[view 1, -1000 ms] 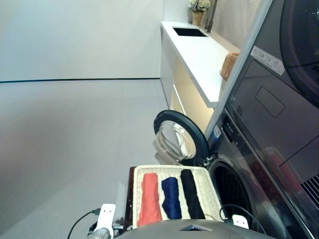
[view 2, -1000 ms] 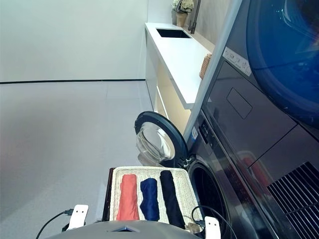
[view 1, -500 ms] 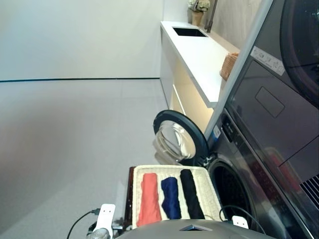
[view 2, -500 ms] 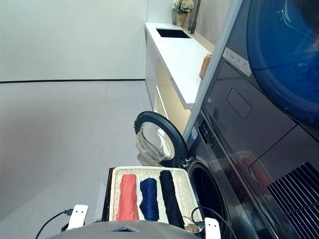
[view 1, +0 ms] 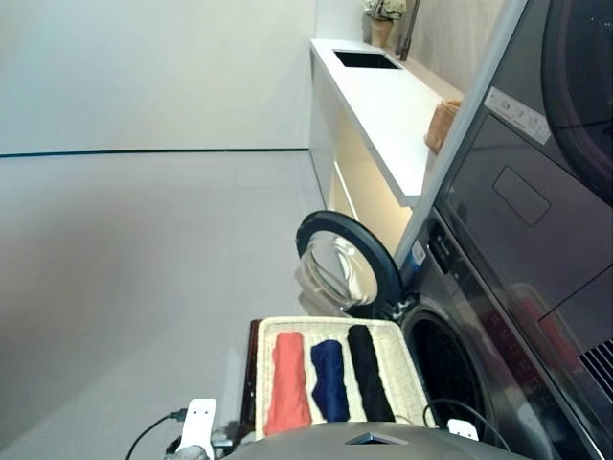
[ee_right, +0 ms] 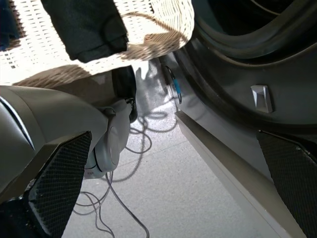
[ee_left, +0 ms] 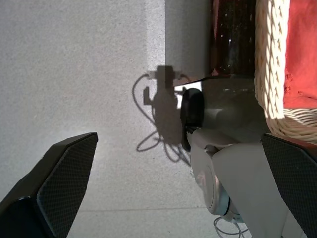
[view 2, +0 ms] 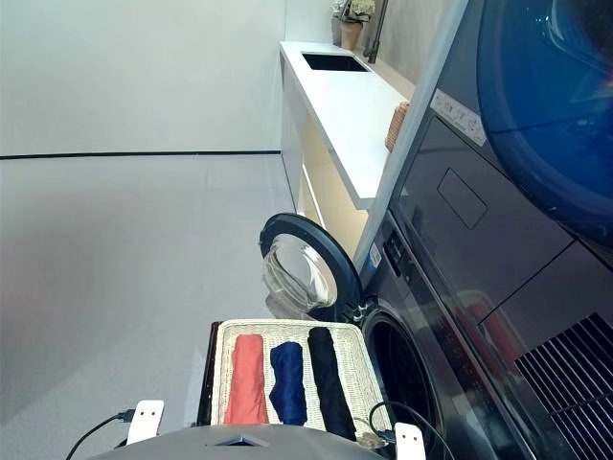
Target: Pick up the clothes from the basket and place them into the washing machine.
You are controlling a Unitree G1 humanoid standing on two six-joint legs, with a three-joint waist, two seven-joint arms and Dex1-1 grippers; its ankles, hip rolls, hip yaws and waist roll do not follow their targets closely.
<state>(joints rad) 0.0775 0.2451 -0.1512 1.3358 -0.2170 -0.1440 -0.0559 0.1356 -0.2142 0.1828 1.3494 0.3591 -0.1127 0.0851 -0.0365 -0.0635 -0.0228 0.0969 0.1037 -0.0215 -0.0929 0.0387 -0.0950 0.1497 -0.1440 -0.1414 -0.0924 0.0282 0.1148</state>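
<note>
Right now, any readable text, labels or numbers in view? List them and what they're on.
None can be read.
White label strip on the dark appliance above the washing machine: print too small and blurred.
Small white sticker on the washing machine's front, beside the open porthole door: marks unreadable.
Basket, coral-red, navy and black garments: no text visible.

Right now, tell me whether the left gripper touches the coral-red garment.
Apart. The left wrist view shows the open left gripper over bare floor, with the coral-red garment beyond the basket rim.

3 clothes (view 1: pixel 329 379) in basket (view 1: pixel 407 376) beside open washing machine (view 1: pixel 450 369).
</note>
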